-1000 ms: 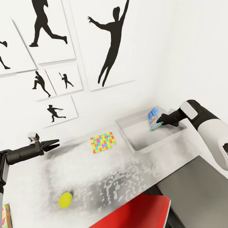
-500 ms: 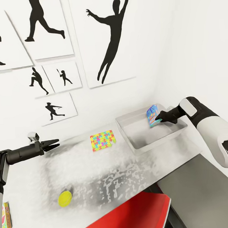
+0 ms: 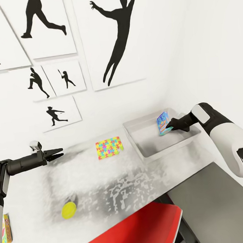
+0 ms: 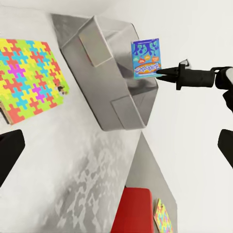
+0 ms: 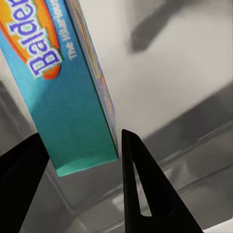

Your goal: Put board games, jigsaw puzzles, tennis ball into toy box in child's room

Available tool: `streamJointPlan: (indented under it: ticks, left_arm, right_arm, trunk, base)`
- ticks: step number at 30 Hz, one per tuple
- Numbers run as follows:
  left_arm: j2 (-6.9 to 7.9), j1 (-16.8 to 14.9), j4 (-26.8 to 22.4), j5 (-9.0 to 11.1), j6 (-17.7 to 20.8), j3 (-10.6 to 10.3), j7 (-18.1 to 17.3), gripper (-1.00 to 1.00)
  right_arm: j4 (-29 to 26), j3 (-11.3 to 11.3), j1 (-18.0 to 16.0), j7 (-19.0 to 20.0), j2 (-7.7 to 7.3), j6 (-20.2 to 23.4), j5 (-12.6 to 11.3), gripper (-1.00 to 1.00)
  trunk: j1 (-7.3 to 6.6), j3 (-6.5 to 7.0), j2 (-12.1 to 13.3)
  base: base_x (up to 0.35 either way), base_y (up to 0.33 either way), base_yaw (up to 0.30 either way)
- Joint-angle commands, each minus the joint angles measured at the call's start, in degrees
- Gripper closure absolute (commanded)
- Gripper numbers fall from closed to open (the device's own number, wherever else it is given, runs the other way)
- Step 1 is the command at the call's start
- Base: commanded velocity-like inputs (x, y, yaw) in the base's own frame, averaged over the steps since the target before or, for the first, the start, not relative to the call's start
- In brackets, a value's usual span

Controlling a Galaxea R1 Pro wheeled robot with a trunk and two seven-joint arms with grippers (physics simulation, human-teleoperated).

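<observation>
While camera drifted | right end effector (image 3: 168, 126) still grips board game (image 3: 163, 123) over toy box (image 3: 145, 152)

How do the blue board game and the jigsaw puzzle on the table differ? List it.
The blue board game stands tilted on edge over the toy box, held by the right gripper; the jigsaw puzzle lies flat on the table, untouched. The game bears lettering, the puzzle interlocking pieces. Both are thin, colourful rectangles.
</observation>
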Motion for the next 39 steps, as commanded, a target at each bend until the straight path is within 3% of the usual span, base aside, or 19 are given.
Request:
streamJointPlan:
  ticks: [1, 39]
  left_arm:
    - [-0.01, 0.0, 0.0, -0.4, 0.6, 0.1, -0.4, -1.00]
    - [0.08, 0.0, 0.0, -0.4, 0.6, 0.1, -0.4, -1.00]
  right_arm:
    - [-0.1, 0.4, -0.1, -0.5, -0.05, 0.1, -0.7, 1.00]
    - [0.0, 0.8, -1.4, -0.6, -0.60, 0.1, -0.2, 1.00]
  trunk:
    - [0.03, -0.20, -0.1]
    - [0.03, -3.80, -0.1]
  base:
    - [0.000, 0.000, 0.000]
    - [0.000, 0.000, 0.000]
